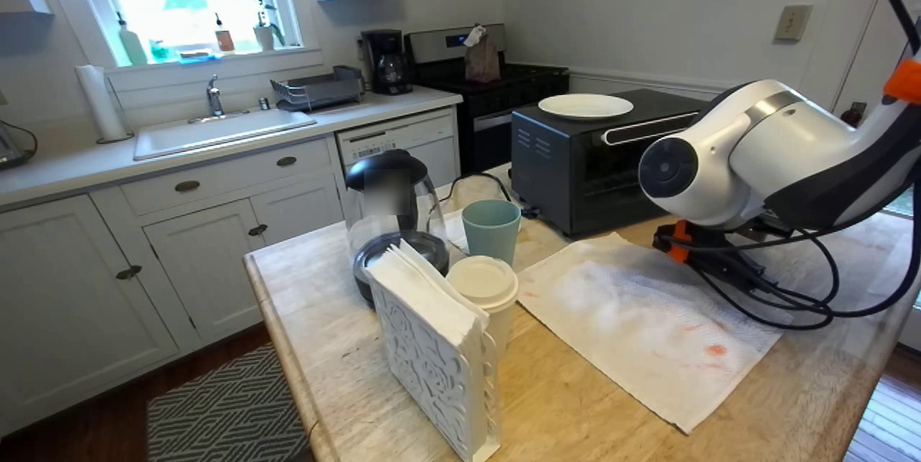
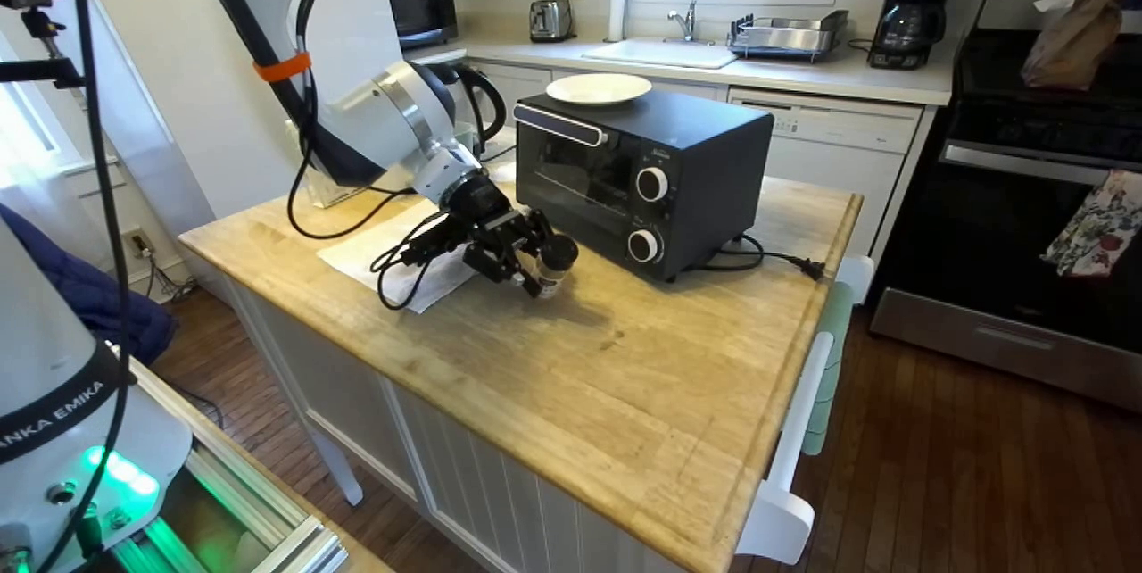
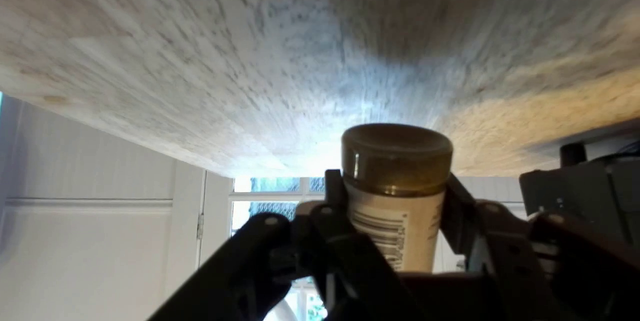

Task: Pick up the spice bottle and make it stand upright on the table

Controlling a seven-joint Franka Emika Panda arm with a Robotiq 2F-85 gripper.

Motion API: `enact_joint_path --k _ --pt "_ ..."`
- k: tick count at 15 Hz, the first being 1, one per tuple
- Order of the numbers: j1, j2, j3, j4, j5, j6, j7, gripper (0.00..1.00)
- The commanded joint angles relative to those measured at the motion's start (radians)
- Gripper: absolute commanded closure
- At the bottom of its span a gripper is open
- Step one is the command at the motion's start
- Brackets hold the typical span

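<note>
The spice bottle [image 2: 555, 262] shows in an exterior view with a dark upper end and a paler lower part, leaning slightly. My gripper [image 2: 539, 253] has its fingers closed around the bottle's sides, low over the wooden table [image 2: 624, 394]. In the wrist view, whose picture stands upside down, the bottle [image 3: 395, 221] sits between both fingers of the gripper [image 3: 393, 195]. Its glossy brown end points toward the table [image 3: 250, 61], and a pale barcode label shows. I cannot tell whether the bottle touches the table. It is hidden in an exterior view where the arm [image 1: 791, 152] shows.
The black toaster oven [image 2: 642, 180], with a white plate [image 2: 598, 89] on top, stands close beside the gripper. A paper towel [image 1: 640, 311] lies under the arm. A teal mug [image 1: 491, 228], lidded cup [image 1: 482, 289], glass kettle [image 1: 392, 224] and napkin holder [image 1: 432, 354] share the table.
</note>
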Motion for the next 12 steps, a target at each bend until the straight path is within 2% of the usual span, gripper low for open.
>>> enact_joint_path --k 1,3,8,12 --pt "-0.055 0.048 0.013 0.035 -0.032 0.118 0.000 0.78" --pt "-0.096 0.035 0.020 0.032 0.016 0.211 -0.064 0.78" --pt "-0.152 -0.013 0.012 0.016 0.098 0.348 -0.210 0.78" --pt "-0.174 -0.014 0.008 0.011 0.231 0.411 -0.398 0.78"
